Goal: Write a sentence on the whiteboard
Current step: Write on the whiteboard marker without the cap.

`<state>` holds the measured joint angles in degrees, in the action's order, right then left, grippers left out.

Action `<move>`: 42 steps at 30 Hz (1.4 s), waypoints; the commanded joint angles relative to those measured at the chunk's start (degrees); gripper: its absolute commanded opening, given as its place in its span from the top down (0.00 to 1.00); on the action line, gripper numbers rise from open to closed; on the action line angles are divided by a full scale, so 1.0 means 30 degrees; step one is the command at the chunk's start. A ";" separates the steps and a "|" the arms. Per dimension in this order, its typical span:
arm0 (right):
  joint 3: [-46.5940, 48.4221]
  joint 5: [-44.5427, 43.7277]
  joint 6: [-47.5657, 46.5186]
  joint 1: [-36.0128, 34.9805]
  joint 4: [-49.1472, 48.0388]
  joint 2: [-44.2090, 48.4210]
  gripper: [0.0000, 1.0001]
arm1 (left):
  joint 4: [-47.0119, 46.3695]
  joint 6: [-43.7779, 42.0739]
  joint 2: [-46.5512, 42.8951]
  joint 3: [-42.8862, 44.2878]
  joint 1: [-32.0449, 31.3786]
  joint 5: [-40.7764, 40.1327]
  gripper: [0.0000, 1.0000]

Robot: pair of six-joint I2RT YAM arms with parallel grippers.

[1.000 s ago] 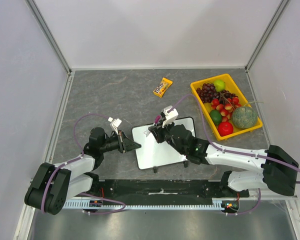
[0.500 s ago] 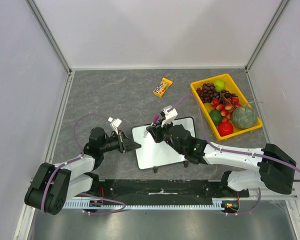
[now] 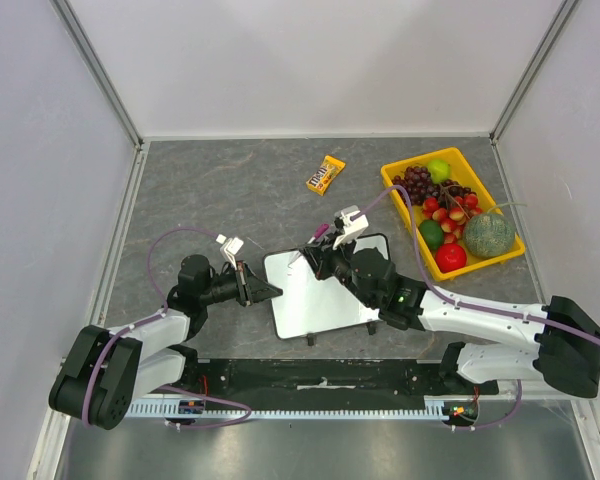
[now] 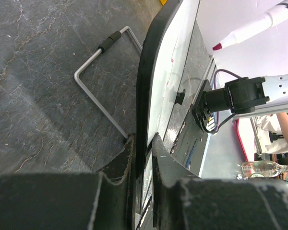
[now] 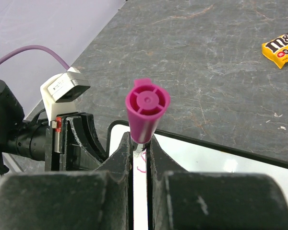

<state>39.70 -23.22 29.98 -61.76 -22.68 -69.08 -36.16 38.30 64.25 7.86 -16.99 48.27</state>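
Grey tabletop (image 3: pixel 230 190): whiteboard (image 3: pixel 320 300) long axis left-right, left gripper (image 4: pixel 143 141) pinching edge; right gripper (image 5: pixel 140 141) pinching pink marker (image 5: pixel 145 108), tip toward board.

txt: "m&m", cut off at frame edge, on yellow candy pkt (image 5: pixel 282 49) | whiteboard (image 5: pixel 221 165): pink marks (image 5: pixel 141 165), too small to read | no other legible txt

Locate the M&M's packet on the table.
In the top view, the M&M's packet lies on the grey table toward its far side. It is just left of the yellow fruit tray and beyond the whiteboard.
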 commanded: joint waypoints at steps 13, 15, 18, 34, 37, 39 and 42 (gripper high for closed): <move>-0.0431 -0.1107 -0.0002 -0.0039 -0.0615 -0.0821 1.00 | 0.1214 -0.0903 0.0205 -0.0275 0.0069 -0.1178 0.98; -0.0548 -0.1078 0.0056 -0.0010 -0.0615 -0.0763 1.00 | 0.1244 -0.0903 0.0205 -0.0275 0.0069 -0.1178 0.98; -0.0695 -0.1223 0.0115 -0.0010 -0.0586 -0.0734 1.00 | 0.1214 -0.0932 0.0205 -0.0275 0.0069 -0.1178 0.98; -0.0754 -0.3098 0.0145 0.0019 0.1376 -0.0090 1.00 | 0.1214 -0.0903 0.0234 -0.0246 0.0069 -0.1178 0.98; -0.0842 -0.3275 0.0086 0.0019 0.1465 0.0174 1.00 | 0.1185 -0.0903 0.0205 -0.0246 0.0098 -0.1207 0.98; -0.0842 -0.3304 0.0086 0.0019 0.1378 0.0262 1.00 | 0.1185 -0.0932 0.0235 -0.0246 0.0098 -0.1208 0.98; -0.0609 -0.2838 -0.0089 0.0019 0.1085 0.0263 1.00 | 0.1214 -0.0932 0.0235 -0.0246 0.0069 -0.1208 0.98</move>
<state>37.85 -29.89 30.76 -61.76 -19.53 -69.21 -36.12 38.30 64.25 7.86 -16.99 48.23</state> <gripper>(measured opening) 0.108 0.168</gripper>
